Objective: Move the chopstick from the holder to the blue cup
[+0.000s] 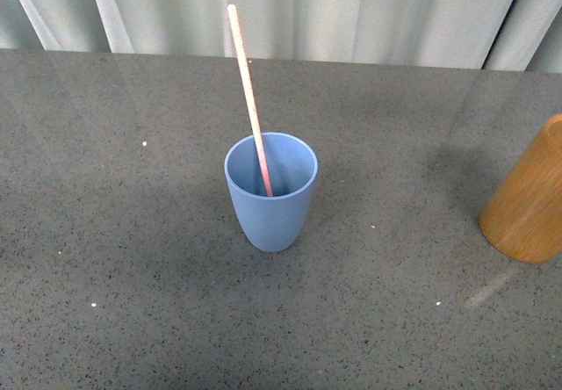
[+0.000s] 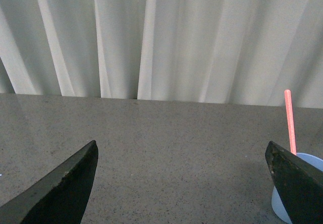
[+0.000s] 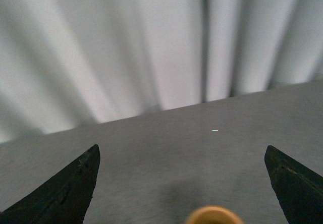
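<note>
Chopstick leans inside blue cup; no view shows holder whole.

Neither arm shows in the front view. In each wrist view, the left gripper and the right gripper have dark jaws spread wide at the lower corners, holding nothing
</note>
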Action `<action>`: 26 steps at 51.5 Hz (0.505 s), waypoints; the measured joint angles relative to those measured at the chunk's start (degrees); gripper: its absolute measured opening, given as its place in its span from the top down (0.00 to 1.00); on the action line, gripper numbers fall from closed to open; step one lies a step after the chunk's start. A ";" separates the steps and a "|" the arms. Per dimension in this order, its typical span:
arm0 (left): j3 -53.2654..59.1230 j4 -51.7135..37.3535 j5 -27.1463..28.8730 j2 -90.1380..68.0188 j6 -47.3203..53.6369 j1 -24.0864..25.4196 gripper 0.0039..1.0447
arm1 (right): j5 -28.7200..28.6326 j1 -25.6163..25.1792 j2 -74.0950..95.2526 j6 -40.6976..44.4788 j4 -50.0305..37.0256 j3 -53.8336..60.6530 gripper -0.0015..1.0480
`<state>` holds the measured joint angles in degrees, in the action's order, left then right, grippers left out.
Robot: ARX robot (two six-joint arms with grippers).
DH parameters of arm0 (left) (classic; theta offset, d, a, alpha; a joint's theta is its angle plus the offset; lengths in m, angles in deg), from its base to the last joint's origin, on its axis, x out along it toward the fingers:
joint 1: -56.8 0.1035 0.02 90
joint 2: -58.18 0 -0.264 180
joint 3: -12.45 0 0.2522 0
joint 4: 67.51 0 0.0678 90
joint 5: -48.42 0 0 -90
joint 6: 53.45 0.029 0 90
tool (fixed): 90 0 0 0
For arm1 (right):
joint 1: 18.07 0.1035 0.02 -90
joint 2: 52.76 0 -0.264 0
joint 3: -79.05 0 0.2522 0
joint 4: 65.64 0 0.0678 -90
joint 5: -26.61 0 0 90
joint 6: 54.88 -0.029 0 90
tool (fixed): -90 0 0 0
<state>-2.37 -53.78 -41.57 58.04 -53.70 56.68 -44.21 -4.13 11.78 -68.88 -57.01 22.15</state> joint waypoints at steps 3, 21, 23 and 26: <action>0.00 0.00 0.07 0.00 0.00 0.00 0.06 | 0.98 -2.91 -4.37 0.48 -0.02 3.48 0.10; 0.00 0.00 0.17 0.02 0.02 0.00 0.06 | -13.31 -7.17 -12.28 12.39 -23.80 20.15 0.48; 0.00 0.00 0.15 0.02 0.00 0.00 0.06 | -13.49 -7.67 -13.62 12.76 -24.41 21.84 0.54; 0.00 0.00 0.11 0.02 0.00 0.00 0.06 | -13.75 -8.28 -15.04 13.18 -24.94 23.76 0.63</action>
<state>-2.37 -53.78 -41.46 58.06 -53.70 56.68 -57.96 -12.42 -3.26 -55.70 -81.95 45.91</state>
